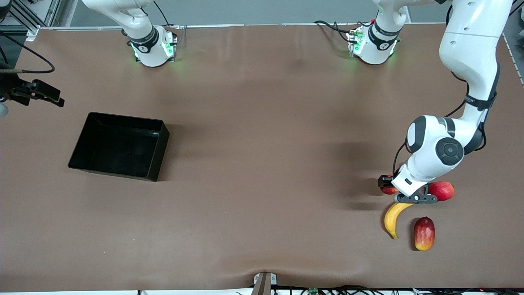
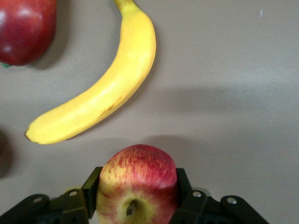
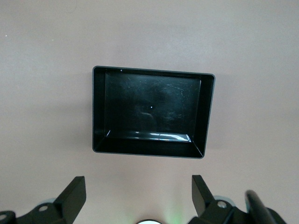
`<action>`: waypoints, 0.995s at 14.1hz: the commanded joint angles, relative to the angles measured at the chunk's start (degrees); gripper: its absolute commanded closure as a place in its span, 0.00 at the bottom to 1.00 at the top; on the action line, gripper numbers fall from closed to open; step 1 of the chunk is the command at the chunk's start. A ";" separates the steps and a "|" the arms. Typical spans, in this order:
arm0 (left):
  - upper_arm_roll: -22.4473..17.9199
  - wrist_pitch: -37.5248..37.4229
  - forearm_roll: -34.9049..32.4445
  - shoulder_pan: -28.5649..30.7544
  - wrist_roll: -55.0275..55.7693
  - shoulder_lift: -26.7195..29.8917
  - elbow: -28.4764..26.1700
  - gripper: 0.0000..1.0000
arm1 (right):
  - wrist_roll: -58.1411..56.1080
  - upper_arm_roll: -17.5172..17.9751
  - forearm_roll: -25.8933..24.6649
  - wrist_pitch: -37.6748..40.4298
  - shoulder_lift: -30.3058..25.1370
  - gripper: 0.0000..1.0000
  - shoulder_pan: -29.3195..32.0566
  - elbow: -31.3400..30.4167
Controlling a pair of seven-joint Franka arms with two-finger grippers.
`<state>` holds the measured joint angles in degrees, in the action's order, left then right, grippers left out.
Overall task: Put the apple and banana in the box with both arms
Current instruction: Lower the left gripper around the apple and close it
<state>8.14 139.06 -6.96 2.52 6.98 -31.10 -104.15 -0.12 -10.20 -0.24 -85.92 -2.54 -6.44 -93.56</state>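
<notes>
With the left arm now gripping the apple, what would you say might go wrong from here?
1. The left end effector grips the apple by its rounded sides; it might slip when lifted.
2. The banana and a plain red fruit lie close by; the rising arm could nudge them.
3. The box sits toward the right arm's end, a long carry.

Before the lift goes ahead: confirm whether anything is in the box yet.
No, the box shows only its bare black floor in the right wrist view.
</notes>
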 commanded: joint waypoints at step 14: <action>0.21 -6.08 -1.21 0.12 1.37 5.17 -0.88 1.00 | -0.14 0.70 -0.28 1.02 0.87 0.00 1.87 1.89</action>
<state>8.14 133.83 -6.96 2.52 6.99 -27.50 -104.16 -0.13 -10.21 -0.24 -85.91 -2.51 -5.51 -93.38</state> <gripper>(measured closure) 0.339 0.000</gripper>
